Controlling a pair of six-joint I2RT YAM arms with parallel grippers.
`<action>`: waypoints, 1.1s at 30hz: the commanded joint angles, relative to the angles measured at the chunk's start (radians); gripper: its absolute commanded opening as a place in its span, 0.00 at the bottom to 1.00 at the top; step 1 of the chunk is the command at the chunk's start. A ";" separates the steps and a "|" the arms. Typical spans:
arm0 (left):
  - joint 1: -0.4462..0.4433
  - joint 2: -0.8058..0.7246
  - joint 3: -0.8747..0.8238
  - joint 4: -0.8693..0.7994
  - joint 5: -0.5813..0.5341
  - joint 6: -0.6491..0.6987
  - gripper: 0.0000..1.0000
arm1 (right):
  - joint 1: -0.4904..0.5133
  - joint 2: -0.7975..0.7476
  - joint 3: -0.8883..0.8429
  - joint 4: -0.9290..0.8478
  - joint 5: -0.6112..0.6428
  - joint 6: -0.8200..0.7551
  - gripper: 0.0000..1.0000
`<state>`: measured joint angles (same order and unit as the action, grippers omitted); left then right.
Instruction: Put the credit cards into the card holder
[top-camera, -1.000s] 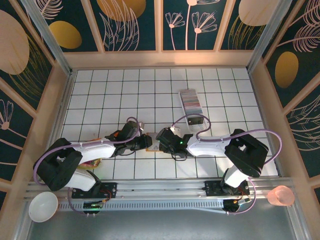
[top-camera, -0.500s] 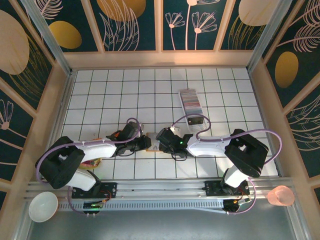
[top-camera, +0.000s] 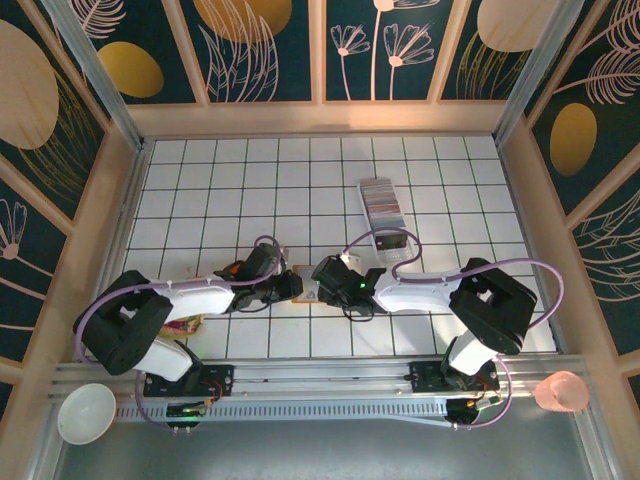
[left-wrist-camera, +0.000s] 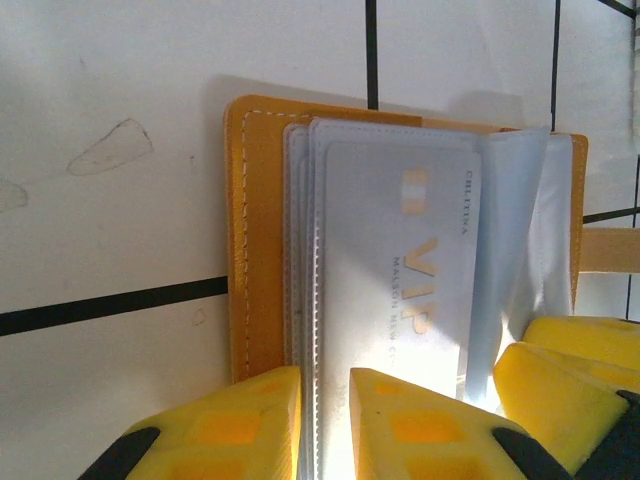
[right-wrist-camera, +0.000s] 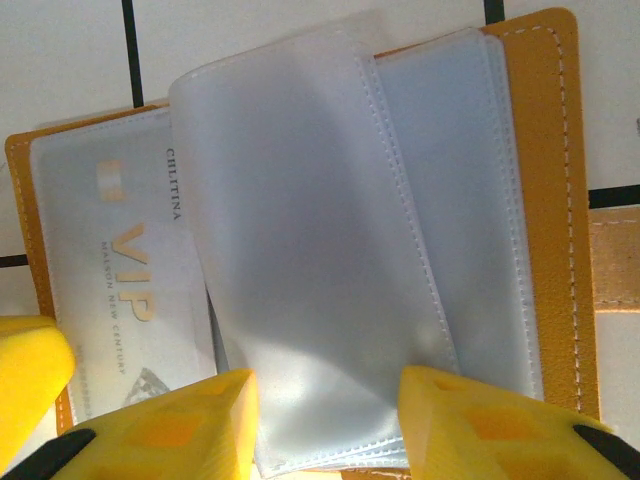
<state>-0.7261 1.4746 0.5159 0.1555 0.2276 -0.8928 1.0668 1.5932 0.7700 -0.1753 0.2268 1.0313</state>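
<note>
A gridded table (top-camera: 200, 190) is walled by floral panels (top-camera: 270, 50). Both arms (top-camera: 420, 292) are stretched low toward the card holder (left-wrist-camera: 255, 250), with the credit cards (top-camera: 381, 199) well beyond it. Its sleeves (right-wrist-camera: 300, 250) are under the left gripper (left-wrist-camera: 325, 400) and straddled by the part-open right gripper (right-wrist-camera: 325, 420).

White gridded table (top-camera: 200, 180), card holder (left-wrist-camera: 255, 250) open at centre, credit cards (top-camera: 382, 198) farther back

card holder (left-wrist-camera: 262, 250) open, VIP card (left-wrist-camera: 400, 270) inside

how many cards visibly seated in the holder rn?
1. A pale VIP card sits in a clear pocket of the open card holder; more may be hidden behind the other frosted sleeves.
</note>
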 joint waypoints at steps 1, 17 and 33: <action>-0.009 0.015 0.021 0.007 0.011 -0.005 0.19 | -0.004 0.030 -0.030 -0.020 0.007 0.013 0.42; -0.010 -0.041 0.029 0.040 0.033 -0.031 0.19 | -0.005 0.024 -0.034 -0.007 0.007 0.017 0.43; -0.009 -0.144 -0.016 -0.078 -0.218 -0.042 0.24 | -0.004 0.039 -0.001 0.024 -0.007 0.004 0.42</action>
<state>-0.7326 1.3567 0.5209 0.1337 0.0986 -0.9276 1.0664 1.5967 0.7692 -0.1596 0.2268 1.0309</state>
